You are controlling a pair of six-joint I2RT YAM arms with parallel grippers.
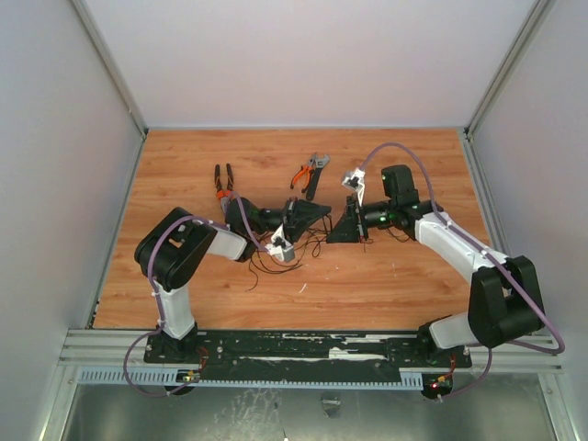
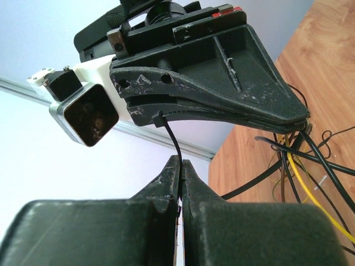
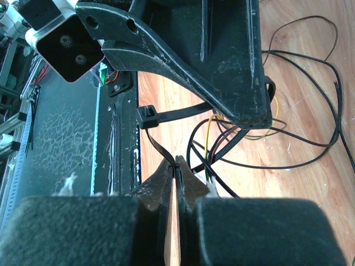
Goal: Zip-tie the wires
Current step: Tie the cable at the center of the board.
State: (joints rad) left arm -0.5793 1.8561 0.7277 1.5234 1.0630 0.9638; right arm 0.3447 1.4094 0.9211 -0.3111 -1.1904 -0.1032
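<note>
Where the pale wooden tabletop (image 1: 386, 285) spreads out on the left, a pair of long-nosed pliers (image 1: 223, 186) with red-and-black handles lies lengthwise from near to far, just beyond the left arm's elbow. To its right, a loose tangle of very thin black-brown wires (image 2: 288, 155) with a yellow strand among them lies on the wood near the middle of the table, its loops trailing toward the near edge. The left gripper (image 2: 180, 166) stretches rightward above this tangle. Its jaws are pressed together on the thin black plastic zip tie (image 3: 177, 112), and in its own wrist view the strip curves up from between the pads to the underside of the other claw. Farther back on the table lies a pair of orange-handled pliers (image 1: 300, 175), with a dark metal tool (image 1: 316, 175) just beside it; what kind of tool I cannot tell. In the right wrist view the tie's square head hangs above the wood between the two claws. One run of the strip goes off beneath the left fingers, where the wires gather. Another drops to the right gripper (image 3: 175, 162), whose jaws are closed tight and pinch that run. A ribbed stretch of strip crosses among the wires, but whether the tie is closed round the bundle I cannot tell. The two claws face each other, tips close together, over the middle of the table
</note>
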